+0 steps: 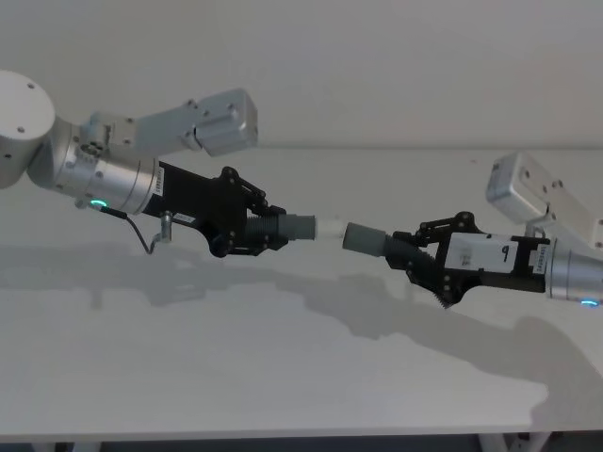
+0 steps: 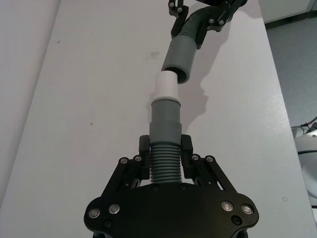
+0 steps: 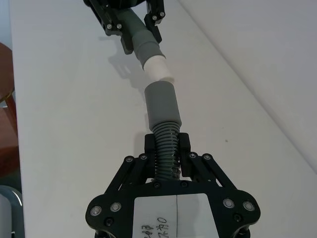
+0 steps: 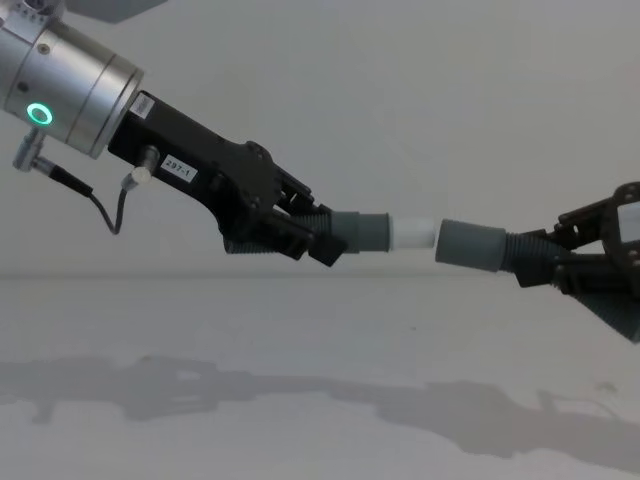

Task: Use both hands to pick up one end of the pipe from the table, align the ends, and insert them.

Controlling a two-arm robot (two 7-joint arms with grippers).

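Observation:
Both pipe pieces hang in the air above the white table (image 1: 283, 377). My left gripper (image 1: 259, 231) is shut on the ribbed body of one piece, whose grey collar (image 4: 365, 230) ends in a white tip (image 4: 412, 233). My right gripper (image 1: 415, 254) is shut on the ribbed body of the other piece, with its open grey collar (image 4: 470, 245) facing that tip. A narrow gap separates the two ends. In the left wrist view the white tip (image 2: 165, 85) sits slightly to one side of the other collar (image 2: 179, 54). In the right wrist view the collar (image 3: 161, 104) points at the tip (image 3: 158, 68).
A thin black cable (image 1: 141, 235) loops under the left arm. The table's far edge meets a pale wall (image 1: 377, 75). The table's front edge (image 1: 283, 438) runs along the bottom of the head view.

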